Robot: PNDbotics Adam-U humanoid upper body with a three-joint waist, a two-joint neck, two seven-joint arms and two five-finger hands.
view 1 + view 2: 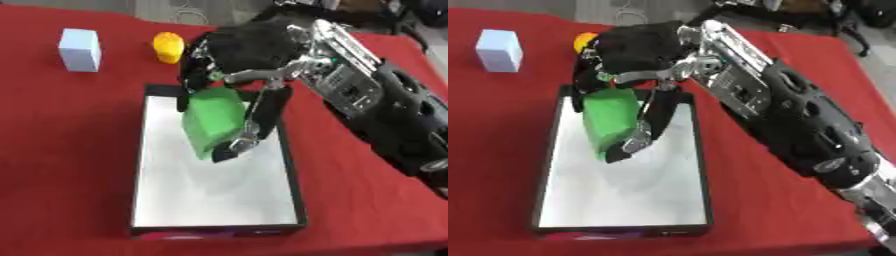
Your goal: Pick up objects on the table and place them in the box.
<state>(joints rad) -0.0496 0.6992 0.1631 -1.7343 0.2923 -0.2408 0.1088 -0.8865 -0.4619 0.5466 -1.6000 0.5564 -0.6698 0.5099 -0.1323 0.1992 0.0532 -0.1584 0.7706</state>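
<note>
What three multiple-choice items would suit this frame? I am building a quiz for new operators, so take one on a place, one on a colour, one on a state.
1. Where is the green block?
A. Held over the box
B. On the red cloth beside the box
C. Next to the pale blue block

2. What colour is the small object beyond the box's far end?
A. Purple
B. Yellow-orange
C. Black

3. What is the right hand doing?
A. Resting open on the cloth
B. Curled, holding nothing
C. Gripping the green block

Answers:
1 A: the block hangs above the box's white floor.
2 B: it shows yellow-orange against the red cloth.
3 C: the fingers and thumb close round the block's sides.
</note>
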